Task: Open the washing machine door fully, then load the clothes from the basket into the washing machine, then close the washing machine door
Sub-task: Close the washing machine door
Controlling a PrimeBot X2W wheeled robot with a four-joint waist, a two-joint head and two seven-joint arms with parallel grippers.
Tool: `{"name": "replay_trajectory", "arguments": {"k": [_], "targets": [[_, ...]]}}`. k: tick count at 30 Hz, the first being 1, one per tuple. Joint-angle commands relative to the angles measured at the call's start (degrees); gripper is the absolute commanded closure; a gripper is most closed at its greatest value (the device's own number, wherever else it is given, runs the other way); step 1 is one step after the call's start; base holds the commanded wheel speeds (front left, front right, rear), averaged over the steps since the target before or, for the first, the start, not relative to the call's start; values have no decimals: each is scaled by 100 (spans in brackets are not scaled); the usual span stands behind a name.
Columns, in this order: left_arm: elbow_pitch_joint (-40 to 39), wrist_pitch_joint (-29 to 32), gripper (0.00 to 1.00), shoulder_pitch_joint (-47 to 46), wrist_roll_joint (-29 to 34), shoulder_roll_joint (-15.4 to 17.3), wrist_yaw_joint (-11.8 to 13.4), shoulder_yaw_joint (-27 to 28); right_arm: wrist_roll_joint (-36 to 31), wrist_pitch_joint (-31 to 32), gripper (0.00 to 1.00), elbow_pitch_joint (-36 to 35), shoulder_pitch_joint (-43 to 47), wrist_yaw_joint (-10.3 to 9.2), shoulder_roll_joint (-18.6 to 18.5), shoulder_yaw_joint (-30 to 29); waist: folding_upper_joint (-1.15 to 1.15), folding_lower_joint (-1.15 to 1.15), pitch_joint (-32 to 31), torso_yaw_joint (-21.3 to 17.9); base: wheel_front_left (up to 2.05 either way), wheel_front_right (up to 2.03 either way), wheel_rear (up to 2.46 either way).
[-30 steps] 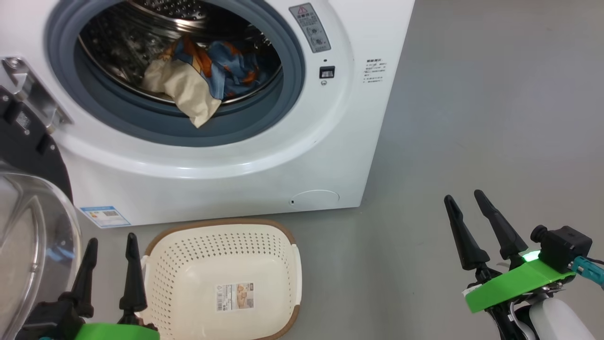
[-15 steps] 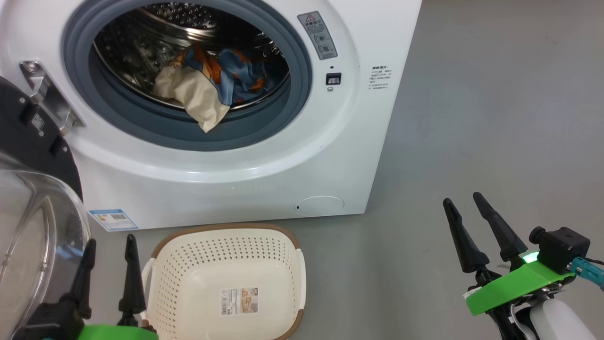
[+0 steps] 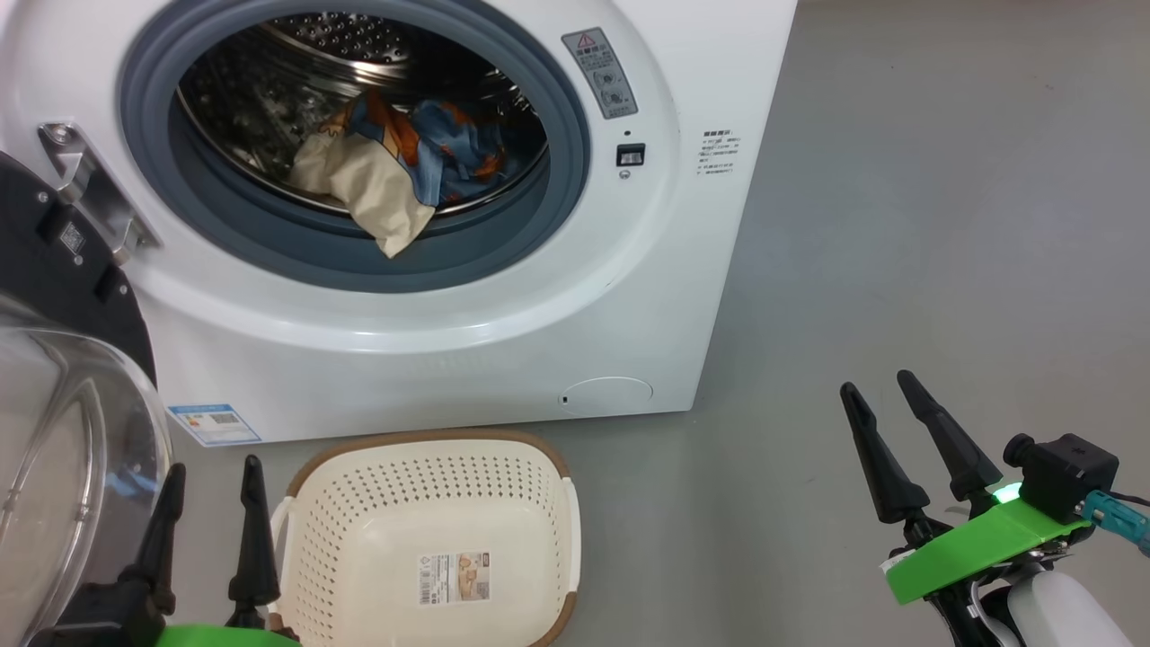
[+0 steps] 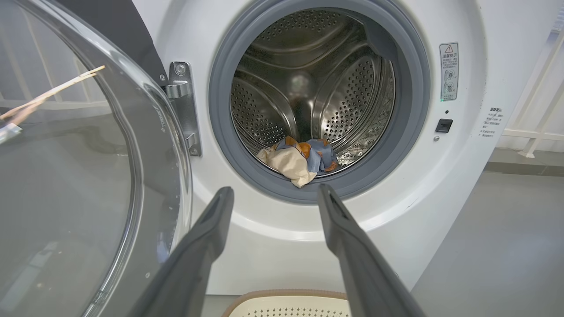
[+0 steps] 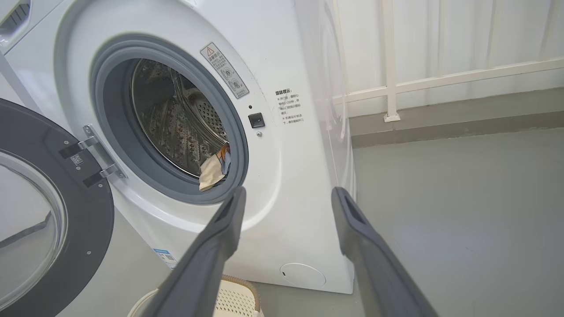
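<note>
Fingers of L arm wide, btwn door & basket

Smooth grey floor, matt with a faint sheen and a few small marks, takes the right half of the head view and the lower right of both wrist views; darker grey raised strip runs along its far edge, centre right of the right wrist view and at the right edge of the left wrist view; white railing of slim bars, upper right of the right wrist view, with one upright post ending in a small foot on the strip; pale backing surface behind the bars, wall or glazing cannot be told; light even and diffuse, shadows soft-edged
</note>
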Motion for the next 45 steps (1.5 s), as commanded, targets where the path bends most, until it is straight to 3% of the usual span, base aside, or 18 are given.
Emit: {"name": "replay_trajectory", "arguments": {"k": [1,20,45], "targets": [[-144,-28,0,-55,66,45,-3,194,45,-26,0,-115,56,9,-80,117,0,0,1,-3,0,0,0],[-168,-28,0,-83,108,12,-5,228,35,-26,0,-126,60,9,-66,81,0,0,25,12,-13,13,0],[-87,-28,0,-91,106,-12,-88,216,11,-26,0,-108,105,9,-35,35,0,0,-78,90,-124,123,1]]}}
